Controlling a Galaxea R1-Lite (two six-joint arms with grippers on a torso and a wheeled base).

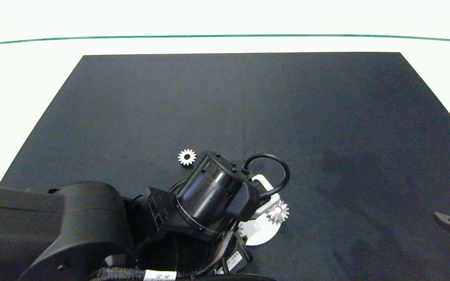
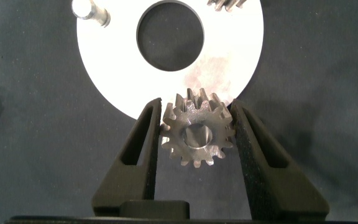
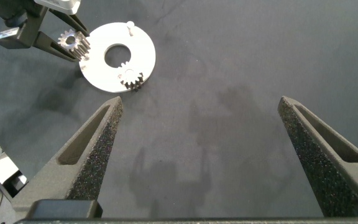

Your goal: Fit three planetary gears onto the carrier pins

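- One gear (image 1: 278, 212) already sits on the white disc (image 1: 257, 237), low and right of centre in the head view; the right wrist view shows it at the disc's edge, apparently seated on a peg, though the peg itself is hidden under it.
- A second gear (image 2: 197, 132) is pinched between the two fingers of the left gripper (image 2: 194, 140), which hangs over the rim of the disc (image 2: 229, 68) at the centre of the left wrist view. The peg it is meant for is not visible there, so I cannot tell whether it is lined up.
- One bare peg (image 2: 91, 11) stands free at the upper left of the left wrist view.
- The third gear (image 1: 187, 157) lies flat on the mat just left of centre in the head view, apart from the disc and untouched.
- My judgement: about a third done, the second gear in hand, the third not yet picked up.
- The right gripper (image 3: 201, 155) idles near the right edge of the head view with its fingers spread wide and nothing between them, well away from the disc.
- The surface is a dark mat (image 1: 326, 117) filling most of the head view, laid on a white table (image 1: 33, 70). A thin green line (image 1: 225, 36) runs across the top of the frame; nothing more of the room shows.
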